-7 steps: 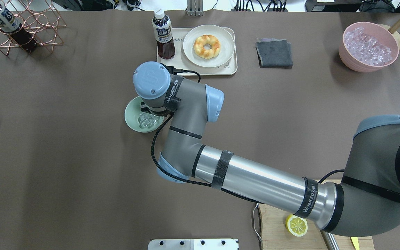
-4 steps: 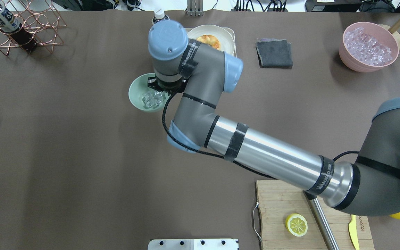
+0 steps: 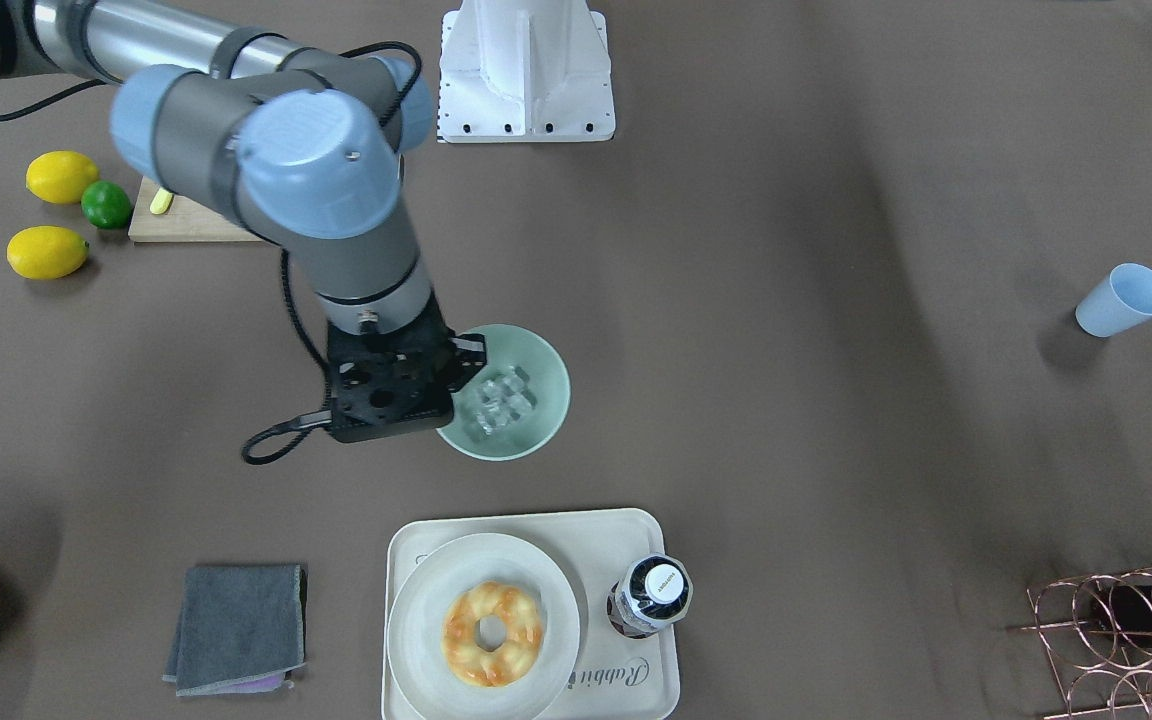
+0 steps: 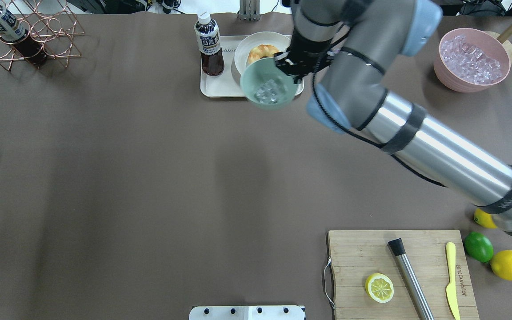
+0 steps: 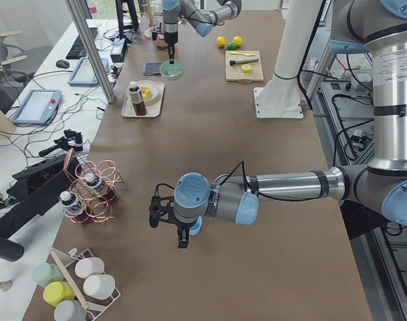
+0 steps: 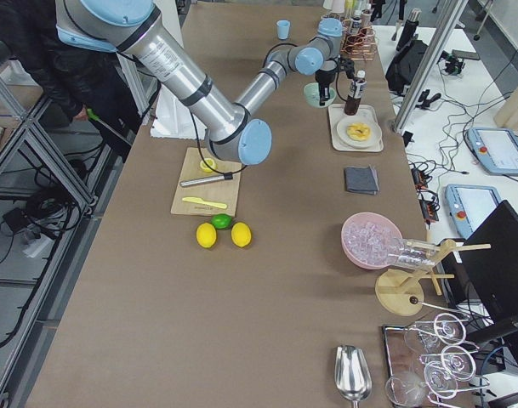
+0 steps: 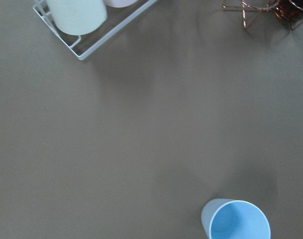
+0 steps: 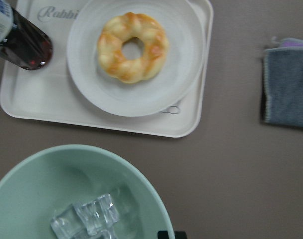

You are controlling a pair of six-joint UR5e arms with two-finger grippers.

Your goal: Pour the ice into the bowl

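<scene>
Mint-green and matte, the deep round bowl (image 4: 251,82) hangs roughly level near the cream tray (image 4: 225,85), the right gripper (image 4: 291,71) clamped on its rim so the small clear ice cubes (image 4: 267,92) lie pooled inside; the left gripper (image 5: 166,217) is parted

Ice (image 3: 501,400) in bowl (image 3: 548,372); bowl robot-side of tray (image 3: 414,545); plate (image 3: 426,600), bottle (image 3: 652,594) on tray; cloth (image 3: 236,628) beside tray.

The bowl (image 4: 252,79) is round, deep, pale mint-green and matte. It sits upright, with my right tool (image 4: 290,72) pinching one side of its rim. The ice (image 4: 268,92), a handful of small clear cubes, lies clustered at its bottom. The bowl is near the cream tray (image 8: 22,107).
</scene>
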